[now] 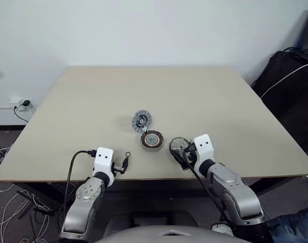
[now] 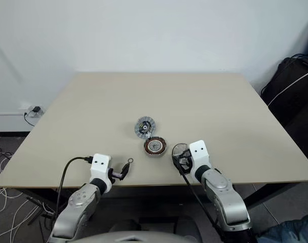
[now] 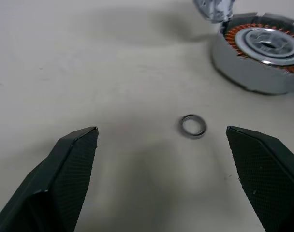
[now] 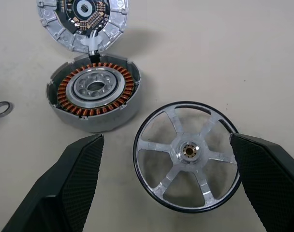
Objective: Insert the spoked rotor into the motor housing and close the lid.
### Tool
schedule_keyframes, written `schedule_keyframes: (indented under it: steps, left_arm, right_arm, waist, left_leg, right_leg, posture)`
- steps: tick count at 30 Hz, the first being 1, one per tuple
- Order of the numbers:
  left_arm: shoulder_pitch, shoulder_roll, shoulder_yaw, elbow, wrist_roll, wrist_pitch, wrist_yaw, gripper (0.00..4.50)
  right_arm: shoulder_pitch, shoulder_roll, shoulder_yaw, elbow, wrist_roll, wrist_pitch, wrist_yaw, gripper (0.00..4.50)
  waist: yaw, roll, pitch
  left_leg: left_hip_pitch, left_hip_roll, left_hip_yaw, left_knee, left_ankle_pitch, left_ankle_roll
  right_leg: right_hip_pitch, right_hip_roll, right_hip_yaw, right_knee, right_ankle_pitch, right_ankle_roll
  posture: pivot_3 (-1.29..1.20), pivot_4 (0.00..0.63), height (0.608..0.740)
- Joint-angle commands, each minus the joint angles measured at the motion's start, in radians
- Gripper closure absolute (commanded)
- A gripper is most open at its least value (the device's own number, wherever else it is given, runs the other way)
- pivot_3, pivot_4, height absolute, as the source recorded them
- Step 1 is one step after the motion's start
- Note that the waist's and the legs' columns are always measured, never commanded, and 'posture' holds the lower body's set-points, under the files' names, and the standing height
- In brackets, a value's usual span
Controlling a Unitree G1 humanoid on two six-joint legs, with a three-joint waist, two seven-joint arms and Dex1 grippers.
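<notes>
bare table [image 1: 204, 96] all round, lid [image 4: 82, 19] touching motor housing [image 4: 94, 96] behind, spoked rotor [image 4: 188, 154] just beside, small ring [image 3: 192, 126] apart

no readable text, labels or numbers

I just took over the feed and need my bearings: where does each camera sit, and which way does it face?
Head stereo pair: looks forward and down over the table; both arms show.
Left wrist: looks along the open left end effector at a small ring and the motor housing.
Right wrist: looks along the open right end effector at the spoked rotor, housing and lid.
Shared: both wrist views show the housing and ring.
</notes>
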Motion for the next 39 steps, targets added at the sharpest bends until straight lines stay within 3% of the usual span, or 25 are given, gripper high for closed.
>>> schedule_keyframes:
  steps: [1, 15, 25, 39]
  left_arm:
    - [-0.045, 0.010, -0.011, -0.056, -0.036, 0.040, -0.045, 0.03]
    - [-0.243, 0.001, -0.046, 0.053, 0.001, 0.201, -0.027, 0.03]
    - [-0.239, 0.017, -0.101, 0.039, -0.010, 0.278, -0.070, 0.03]
    - [-0.246, 0.006, -0.078, 0.105, 0.012, 0.257, -0.006, 0.03]
  right_arm:
    - [-0.015, 0.020, -0.022, -0.008, 0.007, -0.041, -0.010, 0.04]
    - [-0.017, 0.036, -0.031, -0.004, 0.012, -0.052, -0.012, 0.04]
    - [-0.010, 0.036, -0.043, -0.011, 0.010, -0.047, -0.017, 0.04]
    - [-0.011, 0.048, -0.031, -0.001, 0.008, -0.055, -0.014, 0.04]
  waist:
    - [0.000, 0.000, 0.000]
    - [-0.001, -0.002, 0.001]
    - [-0.001, -0.003, 0.002]
    - [0.000, -0.003, 0.002]
  left_leg:
    - [0.000, 0.000, 0.000, 0.000, 0.000, 0.000]
    - [0.000, 0.000, -0.002, 0.000, 0.001, -0.002]
    - [0.000, 0.000, -0.002, 0.000, 0.001, -0.002]
    - [0.000, 0.000, -0.002, 0.000, 0.001, -0.002]
  right_leg:
    - [0.000, 0.000, 0.000, 0.000, 0.000, 0.000]
    - [0.001, 0.002, 0.000, 0.000, 0.000, 0.000]
    - [0.001, 0.003, 0.001, 0.000, 0.000, 0.000]
    - [0.001, 0.003, 0.001, 0.000, 0.000, 0.000]
  posture:
    - [0.00, 0.000, 0.740]
    - [0.00, 0.000, 0.740]
    - [0.00, 0.000, 0.740]
    - [0.00, 0.000, 0.740]
